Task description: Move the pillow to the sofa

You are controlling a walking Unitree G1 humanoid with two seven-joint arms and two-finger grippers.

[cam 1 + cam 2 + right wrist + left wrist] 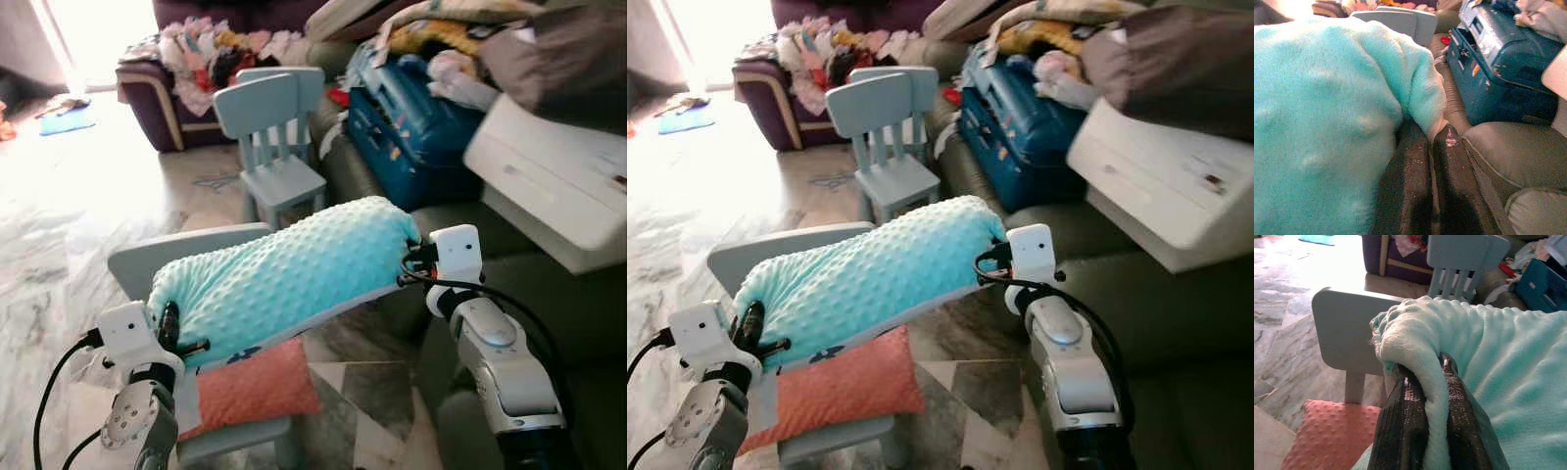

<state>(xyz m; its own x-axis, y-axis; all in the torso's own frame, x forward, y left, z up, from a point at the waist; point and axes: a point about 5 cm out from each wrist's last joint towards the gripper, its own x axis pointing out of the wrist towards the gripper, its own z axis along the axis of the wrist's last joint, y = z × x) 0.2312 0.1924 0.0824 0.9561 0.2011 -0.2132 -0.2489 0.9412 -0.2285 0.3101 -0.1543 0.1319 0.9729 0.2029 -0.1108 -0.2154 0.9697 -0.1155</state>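
Pillow (pixel 284 279) hangs between left gripper (pixel 1434 396) and right gripper (pixel 1430 147), both pinched on its ends; keep level, swing toward sofa (pixel 578 304).

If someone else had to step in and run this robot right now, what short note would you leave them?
Left gripper: shut on one end of the teal pillow.
Right gripper: shut on the pillow's other end.
The pillow is held up between both arms, above a small grey chair with an orange cushion on its seat.
The grey-green sofa is to the robot's right, with a white box and a blue suitcase on it.
Done: pillow lifted.
Left: carry it right, set it on a free part of the sofa seat, let go.
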